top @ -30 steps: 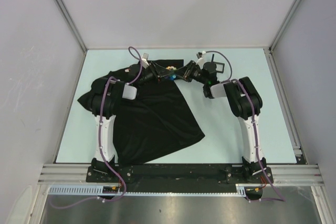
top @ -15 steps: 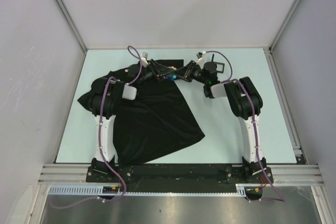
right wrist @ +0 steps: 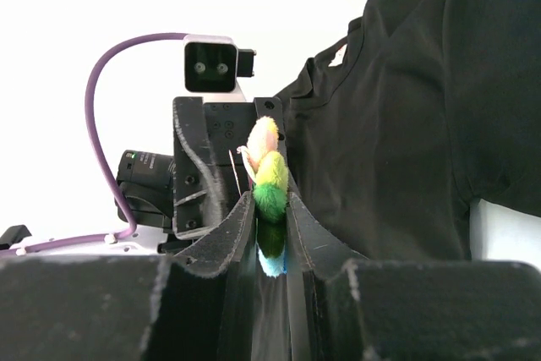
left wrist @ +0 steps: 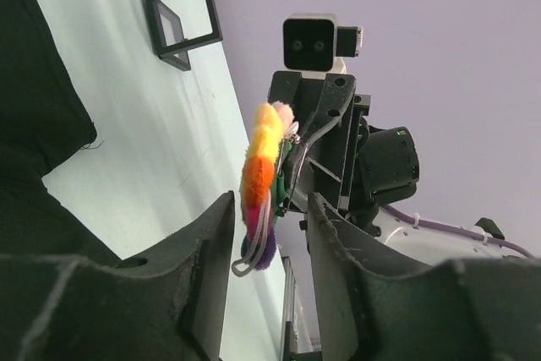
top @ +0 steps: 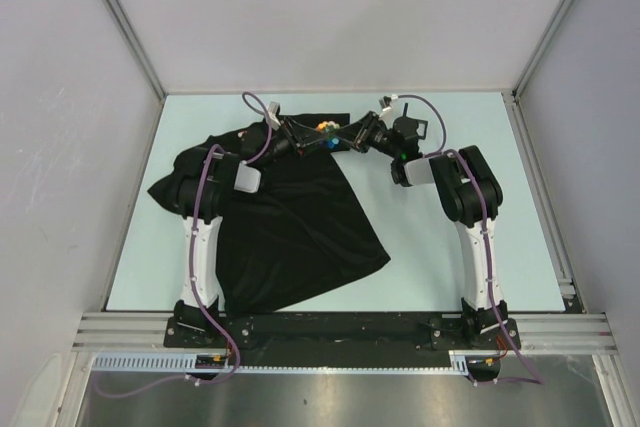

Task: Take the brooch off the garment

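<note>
- Right gripper (right wrist: 272, 209): jaws closed on the small fuzzy brooch (right wrist: 269, 188) banded yellow, green and blue, pinching its lower end.
- Left gripper (left wrist: 270, 205): faces the right one, jaws apart, brooch standing in the gap. Contact with either finger cannot be told.
- Brooch is held in the air over the far edge of the large black short-sleeved T-shirt (top: 290, 217).
- T-shirt lies spread out, slightly wrinkled, on the pale green table (top: 450, 267), mostly on the left side.
- Small black square frame (left wrist: 182, 27) sits on the table beyond the grippers.
</note>
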`<action>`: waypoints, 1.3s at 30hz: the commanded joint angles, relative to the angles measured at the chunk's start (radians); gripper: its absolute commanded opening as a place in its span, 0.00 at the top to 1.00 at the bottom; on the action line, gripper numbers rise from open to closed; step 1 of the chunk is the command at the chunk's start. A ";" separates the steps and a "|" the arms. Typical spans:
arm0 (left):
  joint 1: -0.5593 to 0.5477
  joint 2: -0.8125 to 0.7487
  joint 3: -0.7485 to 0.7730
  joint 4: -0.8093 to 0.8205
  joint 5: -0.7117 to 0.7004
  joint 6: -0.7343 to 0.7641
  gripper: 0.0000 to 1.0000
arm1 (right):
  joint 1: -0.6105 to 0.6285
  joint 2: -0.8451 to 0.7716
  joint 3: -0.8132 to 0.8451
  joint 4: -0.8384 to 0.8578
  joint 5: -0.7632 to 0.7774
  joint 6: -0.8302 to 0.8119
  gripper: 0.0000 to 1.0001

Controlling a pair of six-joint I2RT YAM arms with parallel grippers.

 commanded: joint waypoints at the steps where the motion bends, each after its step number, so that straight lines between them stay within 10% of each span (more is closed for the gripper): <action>1: 0.007 -0.016 -0.005 0.106 0.010 -0.015 0.51 | -0.008 -0.015 0.002 0.048 -0.002 0.001 1.00; 39: 0.017 -0.043 -0.029 0.063 -0.020 0.014 0.64 | 0.021 -0.034 0.009 -0.021 0.005 -0.072 1.00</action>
